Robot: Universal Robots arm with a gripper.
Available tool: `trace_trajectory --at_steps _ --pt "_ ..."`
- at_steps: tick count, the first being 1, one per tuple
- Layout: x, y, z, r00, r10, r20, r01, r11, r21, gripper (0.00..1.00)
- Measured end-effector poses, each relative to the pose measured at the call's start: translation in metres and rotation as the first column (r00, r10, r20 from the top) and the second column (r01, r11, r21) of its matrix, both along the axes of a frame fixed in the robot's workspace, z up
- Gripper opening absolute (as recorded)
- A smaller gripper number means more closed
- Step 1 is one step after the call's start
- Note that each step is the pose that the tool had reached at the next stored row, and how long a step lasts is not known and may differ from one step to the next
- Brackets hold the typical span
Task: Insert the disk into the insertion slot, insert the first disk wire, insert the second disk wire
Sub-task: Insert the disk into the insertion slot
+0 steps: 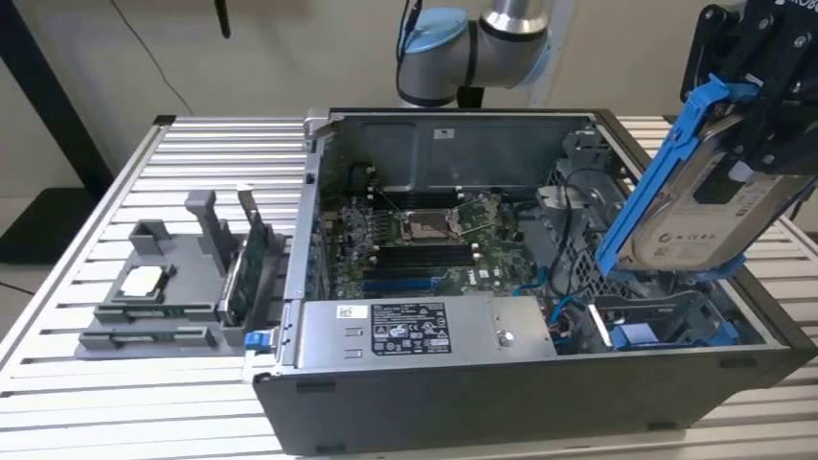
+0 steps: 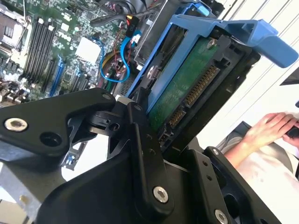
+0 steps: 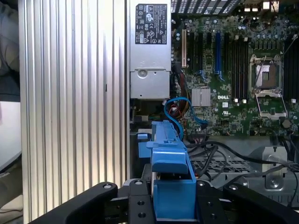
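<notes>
- You are looking at the arm [image 1: 492, 38], which is showing rounded silver-grey joints with light blue end caps.
- You are looking at the gripper [image 3: 174, 193], which is showing matte black, flat linkage plates with rounded ends.
- Silver screws [image 2: 160, 194] are glinting at the plates' pivots, beside small round holes.

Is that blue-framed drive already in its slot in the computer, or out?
Out. The disk hangs tilted between the jaws above the case, its lower end over the insertion slot, not seated.
</notes>
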State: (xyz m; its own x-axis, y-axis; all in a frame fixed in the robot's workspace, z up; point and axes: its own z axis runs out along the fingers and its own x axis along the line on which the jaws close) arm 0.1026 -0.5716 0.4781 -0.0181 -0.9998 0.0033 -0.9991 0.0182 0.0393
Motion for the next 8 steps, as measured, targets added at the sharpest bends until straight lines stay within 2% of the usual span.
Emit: trace_trajectory --at_steps 8 --pt "0.0000 0.0000 -0.0046 1.0000 0.000 0.0000 0.000 1.0000 0.0000 0.33"
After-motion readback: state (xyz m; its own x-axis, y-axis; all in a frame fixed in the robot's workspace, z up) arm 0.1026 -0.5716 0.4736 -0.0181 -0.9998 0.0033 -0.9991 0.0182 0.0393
